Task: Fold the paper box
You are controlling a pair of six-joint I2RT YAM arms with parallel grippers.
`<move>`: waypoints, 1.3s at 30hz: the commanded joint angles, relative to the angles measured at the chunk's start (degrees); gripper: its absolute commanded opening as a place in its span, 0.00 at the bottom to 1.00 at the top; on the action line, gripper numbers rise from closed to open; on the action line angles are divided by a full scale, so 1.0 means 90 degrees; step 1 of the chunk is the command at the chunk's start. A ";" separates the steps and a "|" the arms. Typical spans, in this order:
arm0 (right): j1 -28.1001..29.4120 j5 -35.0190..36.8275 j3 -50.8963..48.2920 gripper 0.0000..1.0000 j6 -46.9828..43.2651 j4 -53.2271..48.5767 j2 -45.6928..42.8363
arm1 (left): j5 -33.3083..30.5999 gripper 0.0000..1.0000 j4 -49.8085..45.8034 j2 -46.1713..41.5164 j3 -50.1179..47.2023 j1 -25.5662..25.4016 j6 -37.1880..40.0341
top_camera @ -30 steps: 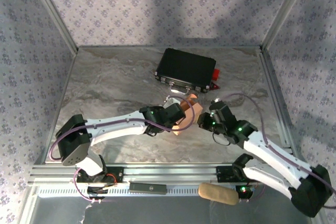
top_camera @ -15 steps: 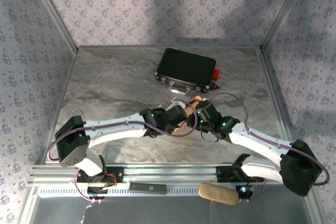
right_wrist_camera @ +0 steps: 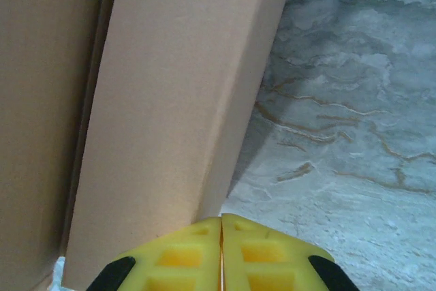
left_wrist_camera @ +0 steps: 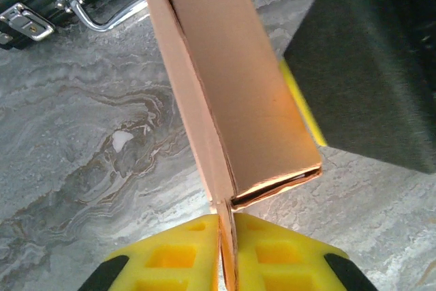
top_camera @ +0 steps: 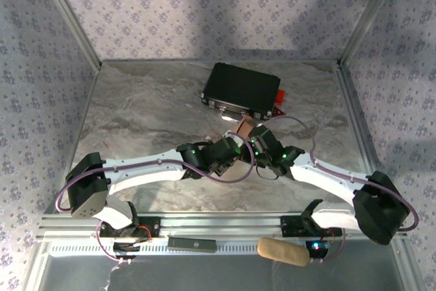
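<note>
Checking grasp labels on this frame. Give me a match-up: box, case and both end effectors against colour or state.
1. box
2. case
3. left end effector
4. right end effector

A. black, metal latches
B. shut, pads touching, beside the box
C. salmon cardboard
D. shut on the box edge

Pairs: 1-C, 2-A, 3-D, 4-B

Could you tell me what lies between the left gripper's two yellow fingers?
A thin edge of the paper box, pinched, in the left wrist view.
</note>
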 commanded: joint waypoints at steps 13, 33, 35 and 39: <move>-0.0162 -0.0473 0.0764 0.11 -0.0298 0.0662 0.0777 | 0.0877 0.36 0.0724 -0.0441 -0.0539 0.0560 -0.0151; -0.0357 -0.0841 0.0827 0.10 -0.0269 0.0927 0.1080 | 0.1339 0.54 0.0609 -0.0010 0.0039 0.1290 0.0096; -0.0416 -0.0898 0.0826 0.10 -0.0276 0.0961 0.1085 | 0.1373 0.54 0.0646 0.0059 0.0073 0.1290 0.0119; -0.0538 -0.0992 0.0805 0.09 -0.0295 0.0996 0.1099 | 0.1439 0.54 0.0680 0.0186 0.0156 0.1290 0.0186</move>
